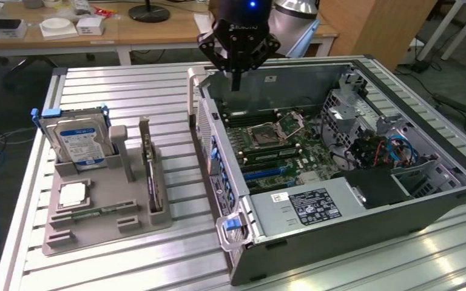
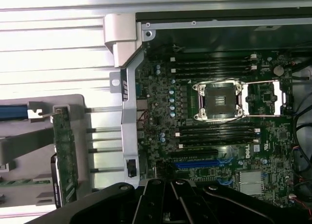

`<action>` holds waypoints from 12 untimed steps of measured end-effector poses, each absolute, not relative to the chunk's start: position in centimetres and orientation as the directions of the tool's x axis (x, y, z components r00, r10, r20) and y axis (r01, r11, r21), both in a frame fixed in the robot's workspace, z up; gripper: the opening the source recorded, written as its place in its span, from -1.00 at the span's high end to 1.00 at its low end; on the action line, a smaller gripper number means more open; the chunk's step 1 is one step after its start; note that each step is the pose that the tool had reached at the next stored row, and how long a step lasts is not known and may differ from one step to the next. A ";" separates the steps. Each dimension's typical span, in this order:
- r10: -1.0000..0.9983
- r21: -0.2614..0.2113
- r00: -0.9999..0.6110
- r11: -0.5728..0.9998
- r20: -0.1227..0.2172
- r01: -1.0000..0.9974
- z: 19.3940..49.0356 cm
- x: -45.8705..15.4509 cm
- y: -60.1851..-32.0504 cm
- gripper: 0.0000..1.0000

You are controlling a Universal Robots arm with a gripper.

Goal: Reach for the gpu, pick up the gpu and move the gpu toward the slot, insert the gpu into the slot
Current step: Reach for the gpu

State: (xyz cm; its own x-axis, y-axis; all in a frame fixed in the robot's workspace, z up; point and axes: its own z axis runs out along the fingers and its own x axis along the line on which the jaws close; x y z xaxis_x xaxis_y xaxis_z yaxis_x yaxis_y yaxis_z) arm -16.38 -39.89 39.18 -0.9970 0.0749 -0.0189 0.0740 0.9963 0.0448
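Pincer (image 1: pixel 235 83), pressed together and empty, hangs over the case's (image 1: pixel 354 227) far corner. The gpu (image 1: pixel 150 176) stands on edge in the holder (image 1: pixel 95 225), nearer and to the exterior view's left, long axis running near-to-far.

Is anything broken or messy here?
Nothing looks broken or spilled. The computer case lies open on its side with a bare CPU socket, and the gpu stands on edge in the grey holder beside it, neatly.

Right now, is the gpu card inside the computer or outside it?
Outside. The gpu stands on edge in the grey holder beside the case.
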 end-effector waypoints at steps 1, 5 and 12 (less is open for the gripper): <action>0.075 0.045 -0.997 0.996 -0.019 0.074 39.2 -16.4 -39.9 0.80; 0.075 0.045 -0.997 0.996 -0.019 0.074 39.2 -16.7 -39.9 0.80; 0.075 0.045 -0.997 0.996 -0.018 0.074 39.2 -17.1 -39.9 0.80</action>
